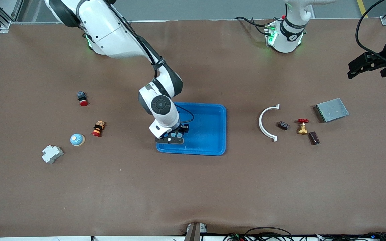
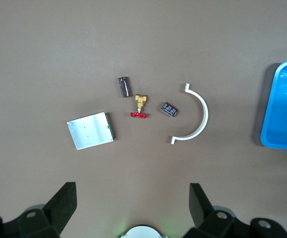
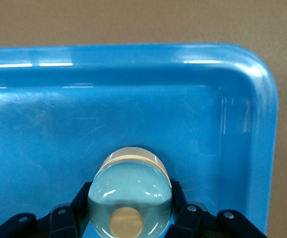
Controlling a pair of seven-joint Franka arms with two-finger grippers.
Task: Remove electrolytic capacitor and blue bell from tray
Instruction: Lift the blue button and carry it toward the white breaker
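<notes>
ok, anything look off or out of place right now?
Nothing damaged or spilled. Only oddity: right claw grips a bell over the blue tray, while a look-alike bell sits toward the right arm's end.

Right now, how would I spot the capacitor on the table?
Go to the left arm's end of the table, to the cluster beside the grey metal box. The capacitor lies beside the brass valve, nearer the front camera: the only dark brown cylinder.

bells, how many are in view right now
2. The first bell sits on the table toward the right arm's end. The second bell is gripped by the right gripper over the blue tray. None seems hidden.
</notes>
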